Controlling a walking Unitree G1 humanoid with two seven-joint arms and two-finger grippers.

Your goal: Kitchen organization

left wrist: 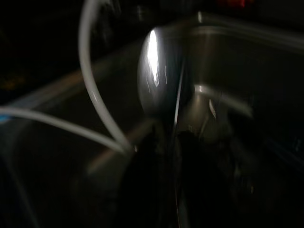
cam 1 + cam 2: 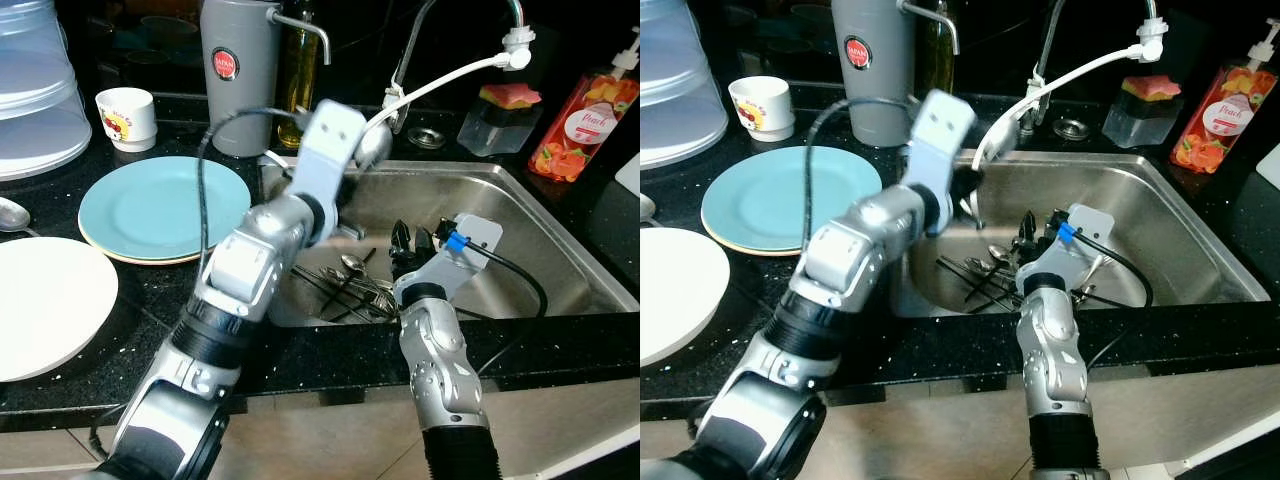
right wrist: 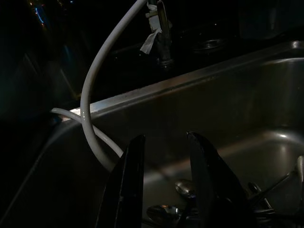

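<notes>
My left gripper [image 2: 352, 172] is held over the left side of the steel sink [image 2: 540, 215], shut on a spoon [image 1: 153, 71]. The spoon's shiny bowl [image 2: 373, 147] sticks up near the white hose. The left wrist view is dark and blurred. A pile of cutlery [image 2: 350, 282], spoons and dark-handled pieces, lies on the sink floor. Just above that pile, my right gripper [image 2: 413, 242] hangs inside the sink. Its black fingers [image 3: 130, 180] stand open with nothing between them, and spoons [image 3: 184, 188] lie just beyond them.
A teal plate [image 2: 160, 205] and a white plate [image 2: 40, 300] lie on the black counter at left, with a cup [image 2: 125, 115] and a grey jug [image 2: 238, 70] behind. The faucet's white hose [image 2: 450, 75] arcs over the sink. A soap bottle [image 2: 580, 120] and sponge holder [image 2: 505, 115] stand at back right.
</notes>
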